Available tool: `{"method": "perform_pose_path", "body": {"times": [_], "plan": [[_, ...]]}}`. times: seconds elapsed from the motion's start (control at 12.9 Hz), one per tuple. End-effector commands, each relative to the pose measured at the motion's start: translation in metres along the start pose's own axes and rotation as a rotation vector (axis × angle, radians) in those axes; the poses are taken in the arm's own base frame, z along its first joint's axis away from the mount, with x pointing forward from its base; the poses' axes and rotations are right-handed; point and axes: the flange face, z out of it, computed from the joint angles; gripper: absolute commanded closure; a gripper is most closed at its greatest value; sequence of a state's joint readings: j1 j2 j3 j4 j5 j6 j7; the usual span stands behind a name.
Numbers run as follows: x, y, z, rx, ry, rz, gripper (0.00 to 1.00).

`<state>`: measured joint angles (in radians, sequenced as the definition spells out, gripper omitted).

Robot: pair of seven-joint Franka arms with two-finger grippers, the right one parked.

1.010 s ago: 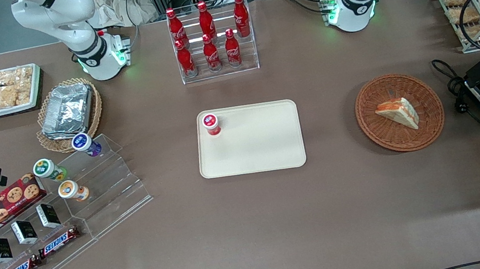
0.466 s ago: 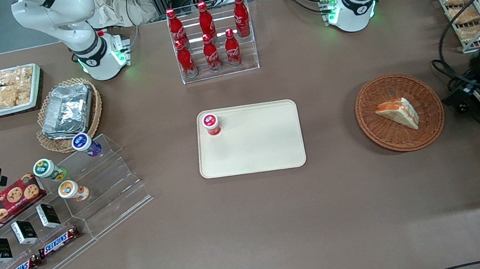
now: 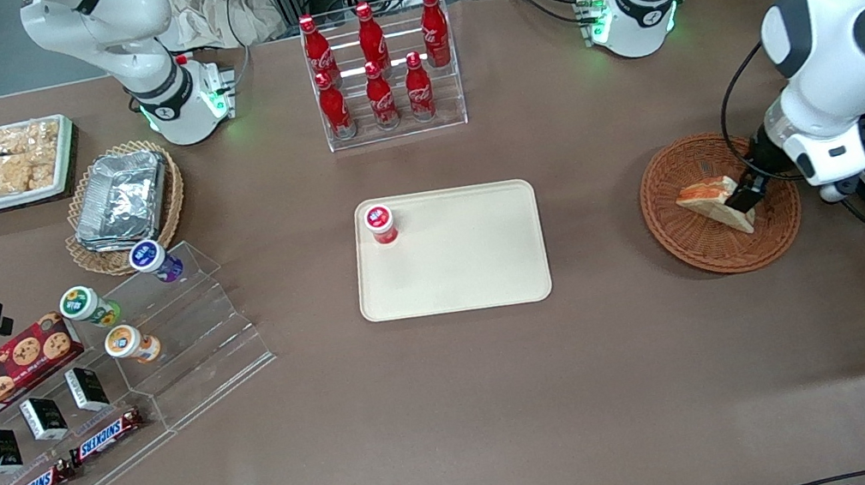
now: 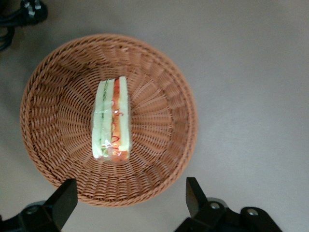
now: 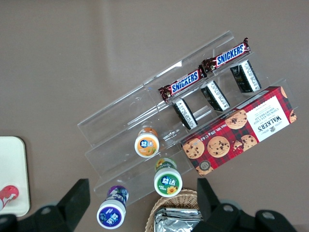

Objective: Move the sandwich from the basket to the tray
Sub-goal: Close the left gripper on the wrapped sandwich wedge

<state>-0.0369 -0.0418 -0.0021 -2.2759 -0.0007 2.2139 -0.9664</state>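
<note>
Brown table (image 3: 442,414): gripper (image 4: 131,200), fingers (image 4: 65,198) spread wide, hangs above the sandwich (image 4: 111,121) lying alone in the basket (image 4: 159,67); a red-capped cup (image 3: 380,224) occupies the tray (image 3: 472,271).

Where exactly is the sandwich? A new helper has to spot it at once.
Find the cream tray mid-table, then look toward the working arm's end for the round reddish-brown basket. The sandwich lies in it, under the open gripper: a pale bread wedge with orange and green filling, the basket's only item.
</note>
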Motion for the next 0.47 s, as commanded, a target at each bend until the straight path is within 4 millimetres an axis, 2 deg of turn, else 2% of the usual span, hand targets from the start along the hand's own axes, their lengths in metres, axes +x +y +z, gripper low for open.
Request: {"method": "perform_pose_path", "body": {"times": [0.0, 0.23, 0.39], "plan": [[-0.004, -0.017, 0.032, -0.015, 0.024, -0.028, 0.00], [-0.004, -0.025, 0.071, -0.022, 0.023, -0.040, 0.00], [0.001, -0.032, 0.089, -0.032, 0.032, -0.055, 0.00]]}}
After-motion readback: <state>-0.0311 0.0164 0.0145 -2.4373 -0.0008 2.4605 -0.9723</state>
